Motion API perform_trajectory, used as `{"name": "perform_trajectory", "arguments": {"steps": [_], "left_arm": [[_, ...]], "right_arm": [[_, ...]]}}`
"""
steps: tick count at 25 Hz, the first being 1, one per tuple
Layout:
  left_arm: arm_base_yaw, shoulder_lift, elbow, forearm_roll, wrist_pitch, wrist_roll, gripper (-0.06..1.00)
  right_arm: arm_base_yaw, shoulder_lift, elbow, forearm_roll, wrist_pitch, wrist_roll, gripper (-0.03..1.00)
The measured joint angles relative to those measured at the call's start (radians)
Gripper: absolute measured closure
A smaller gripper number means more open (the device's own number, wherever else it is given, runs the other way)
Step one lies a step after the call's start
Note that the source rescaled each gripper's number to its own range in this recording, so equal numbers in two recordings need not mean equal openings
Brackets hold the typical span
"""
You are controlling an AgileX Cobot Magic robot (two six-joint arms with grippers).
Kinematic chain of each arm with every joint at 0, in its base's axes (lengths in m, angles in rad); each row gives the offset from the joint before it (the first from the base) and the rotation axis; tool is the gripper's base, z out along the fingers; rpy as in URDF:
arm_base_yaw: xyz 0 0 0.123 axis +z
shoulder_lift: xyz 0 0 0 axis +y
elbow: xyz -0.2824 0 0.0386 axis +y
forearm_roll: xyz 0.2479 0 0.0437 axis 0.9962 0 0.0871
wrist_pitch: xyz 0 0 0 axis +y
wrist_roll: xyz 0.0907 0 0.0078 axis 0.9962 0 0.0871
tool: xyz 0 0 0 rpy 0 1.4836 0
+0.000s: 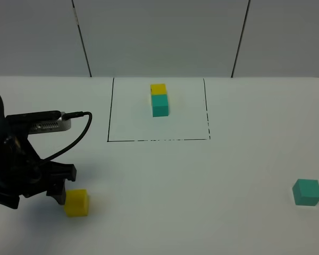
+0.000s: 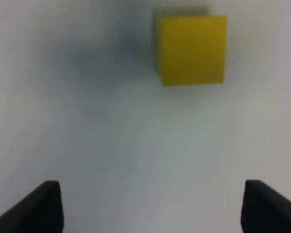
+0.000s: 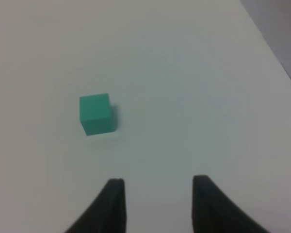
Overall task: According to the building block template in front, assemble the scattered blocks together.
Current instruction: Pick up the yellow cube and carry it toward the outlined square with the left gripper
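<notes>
Yellow cube beside left end effector

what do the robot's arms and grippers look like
The left arm is black and bulky, carrying a flat silver-grey camera module on top with a black cable looping down from it. The left gripper has black fingers with blunt wedge tips. The right gripper shows two black fingers tapering to rounded tips; its arm is out of view.

light: bright, even | shadows: soft, short | focus: left wrist view blurred
</notes>
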Motion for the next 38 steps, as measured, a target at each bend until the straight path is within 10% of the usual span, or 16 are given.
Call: {"name": "perform_trajectory", "arguments": {"steps": [38], "left_arm": [[0.0,0.329,-0.001,-0.109,-0.348,0.066,0.06]], "right_arm": [[0.0,0.0,0.0,0.0,0.0,-0.001,0.97]]}}
